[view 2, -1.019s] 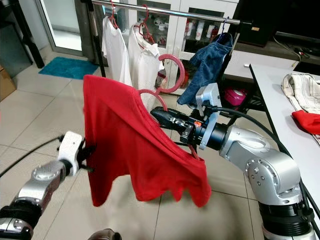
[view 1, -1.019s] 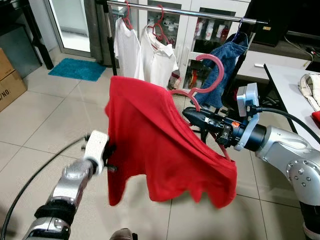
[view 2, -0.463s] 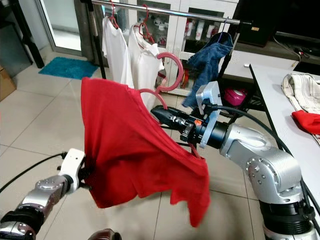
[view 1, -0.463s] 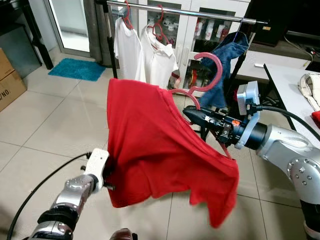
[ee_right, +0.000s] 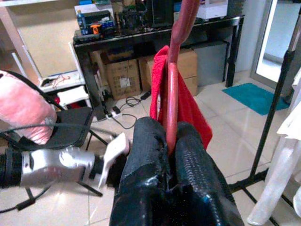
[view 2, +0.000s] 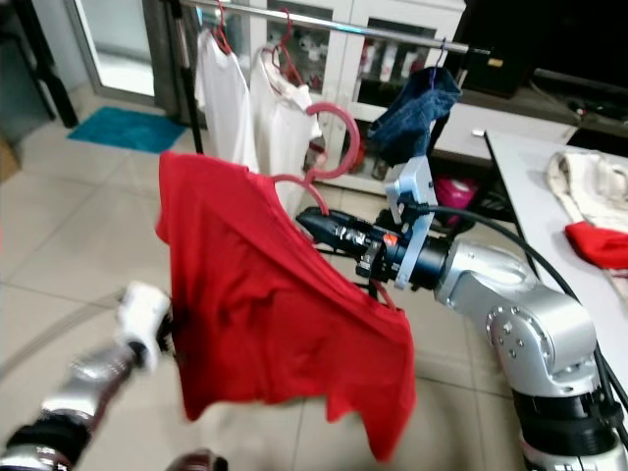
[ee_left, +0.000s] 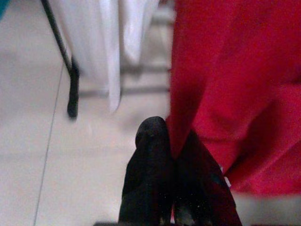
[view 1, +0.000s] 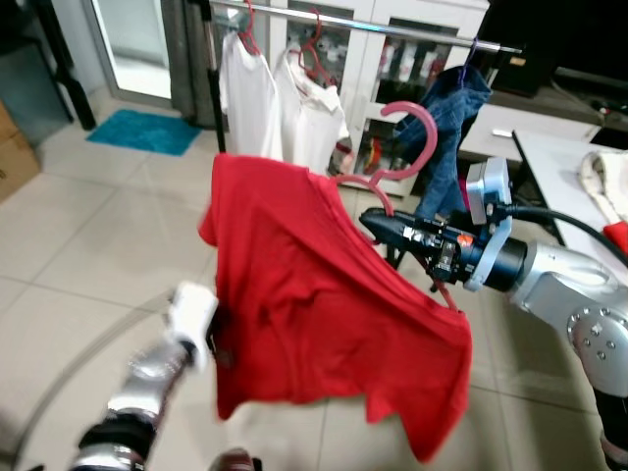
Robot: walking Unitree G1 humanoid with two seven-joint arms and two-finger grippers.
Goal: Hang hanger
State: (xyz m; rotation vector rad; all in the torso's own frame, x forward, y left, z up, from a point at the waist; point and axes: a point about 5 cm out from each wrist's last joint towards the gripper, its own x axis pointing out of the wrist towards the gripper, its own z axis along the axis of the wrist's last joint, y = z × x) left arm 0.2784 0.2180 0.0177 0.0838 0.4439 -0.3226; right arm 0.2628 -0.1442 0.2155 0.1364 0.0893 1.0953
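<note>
A plain bright red cotton T-shirt [view 1: 324, 314] drapes over a pinkish-red plastic hanger [view 1: 407, 147]. The right gripper [view 1: 378, 224] has black fingers on a silver arm; the left gripper [ee_left: 171, 155] is black too, below a white wrist block. Two white shirts [view 1: 280, 103] hang on red hangers from a silver metal rail [view 1: 392, 31], beside a faded blue denim garment [view 1: 446, 128]. The beige floor tiles [view 1: 88, 226] carry a teal mat [view 1: 142, 132].

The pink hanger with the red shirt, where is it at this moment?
In the head views the pink hanger is at centre, clamped in the right gripper, its hook below the clothes rail; the left gripper pinches the red shirt.
</note>
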